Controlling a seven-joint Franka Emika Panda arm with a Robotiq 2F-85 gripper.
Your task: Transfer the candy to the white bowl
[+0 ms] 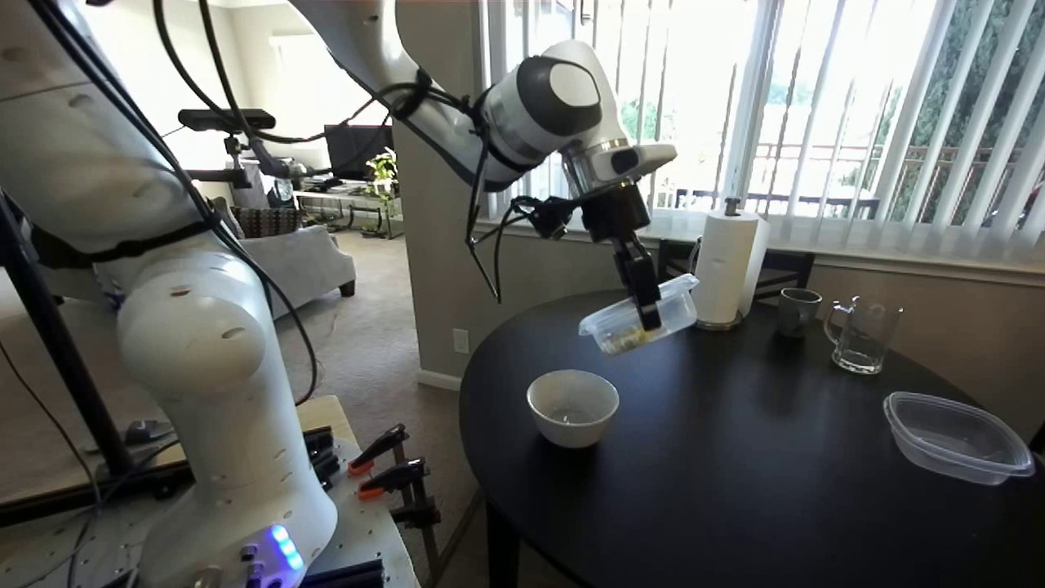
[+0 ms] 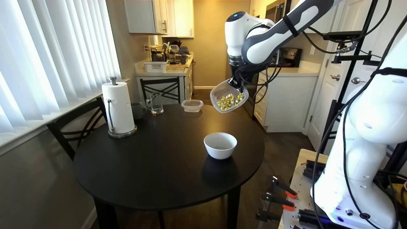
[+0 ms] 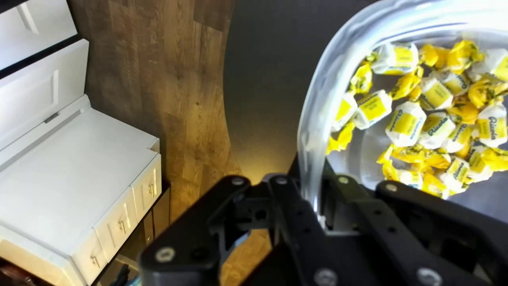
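Pinching the wall of a clear plastic tub (image 3: 315,107), my fingers (image 3: 289,206) press on it from both sides, though just where the tips meet the plastic is hard to make out. I hold it in the air over the dark table (image 1: 735,506), tilted, its open side leaning toward the white bowl (image 2: 219,153) but apart from it. The candy (image 3: 406,123) lies in the tub; the wrist view's right edge cuts off part of both. Some wrappers (image 3: 492,125) read Ricola, others are turned or blurred past reading. In an exterior view a black fingertip (image 1: 649,317) of mine covers part of the tub, and the candy shows only as a yellowish smudge through its side. Both exterior views show the white bowl upright on the table, its inside bottom indistinct. The paper towel roll (image 2: 117,106) partly hides a gray mug (image 2: 137,110) in an exterior view.
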